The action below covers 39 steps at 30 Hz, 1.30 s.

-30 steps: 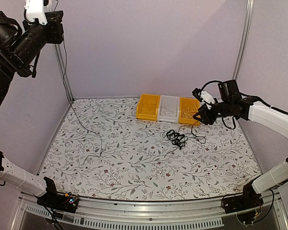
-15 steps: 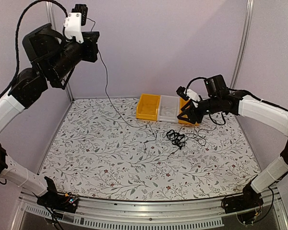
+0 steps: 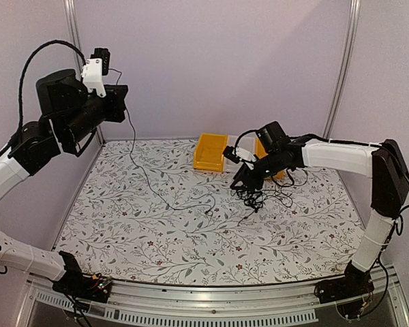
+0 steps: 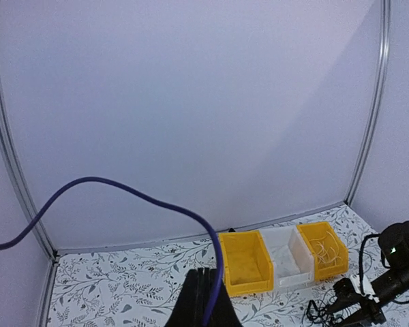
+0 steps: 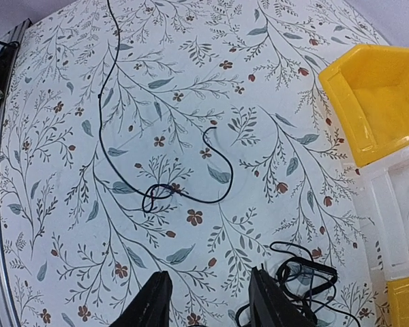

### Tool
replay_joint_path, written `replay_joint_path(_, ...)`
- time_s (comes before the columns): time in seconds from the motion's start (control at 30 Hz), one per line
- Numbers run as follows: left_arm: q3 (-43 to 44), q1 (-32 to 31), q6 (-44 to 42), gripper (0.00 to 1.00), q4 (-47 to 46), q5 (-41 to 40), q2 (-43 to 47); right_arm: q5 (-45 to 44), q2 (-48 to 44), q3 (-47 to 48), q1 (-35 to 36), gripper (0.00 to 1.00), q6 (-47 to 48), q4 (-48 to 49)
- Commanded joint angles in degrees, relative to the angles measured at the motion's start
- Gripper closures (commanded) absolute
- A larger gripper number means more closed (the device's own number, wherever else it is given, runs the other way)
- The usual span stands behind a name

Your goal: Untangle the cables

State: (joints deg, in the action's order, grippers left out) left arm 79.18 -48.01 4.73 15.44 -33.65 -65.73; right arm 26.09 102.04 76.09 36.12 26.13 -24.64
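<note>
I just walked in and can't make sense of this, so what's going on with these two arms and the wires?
The robot is untangling cables. Its left hand, raised high on the left, is shut on one thin black strand that hangs down and trails across the flowered table, apparently free of the rest. The right hand is open, low over the tangled clump lying in front of the bins, not gripping it yet.

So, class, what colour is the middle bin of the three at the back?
The middle bin is white; clearest in the left wrist view.
</note>
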Motion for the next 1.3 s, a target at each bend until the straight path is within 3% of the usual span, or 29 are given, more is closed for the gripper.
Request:
replay_joint_path(0.0, -3.96, 1.54, 6.77, 1.00, 1.91, 1.74, 3.05, 1.93, 4.64, 4.54, 3.07, 0.57, -0.97, -0.62)
replay_joint_path(0.3, -8.82, 2.02, 10.47, 1.00, 3.34, 1.83, 6.20, 1.33, 13.11, 10.65, 5.67, 0.56, -1.13, -1.83)
replay_joint_path(0.67, -9.91, 2.08, 12.48, 1.00, 4.48, 2.16, 7.80, -9.84, 18.39, 11.36, 5.72, 0.50, -8.57, -2.95)
replay_joint_path(0.97, -12.21, 2.13, 15.08, 1.00, 7.24, 5.19, 8.60, -3.86, 22.21, 13.25, 4.74, 0.54, -12.41, -0.61)
replay_joint_path(1.07, -13.65, 2.12, 15.05, 1.00, 8.03, 8.69, 8.54, -2.66, 23.94, 15.30, 3.97, 0.61, -13.24, 0.28)
replay_joint_path(1.27, -17.40, 2.12, 15.72, 1.00, 8.90, 15.98, 7.67, 1.86, 27.74, 19.06, 1.38, 0.64, -14.83, 0.70)
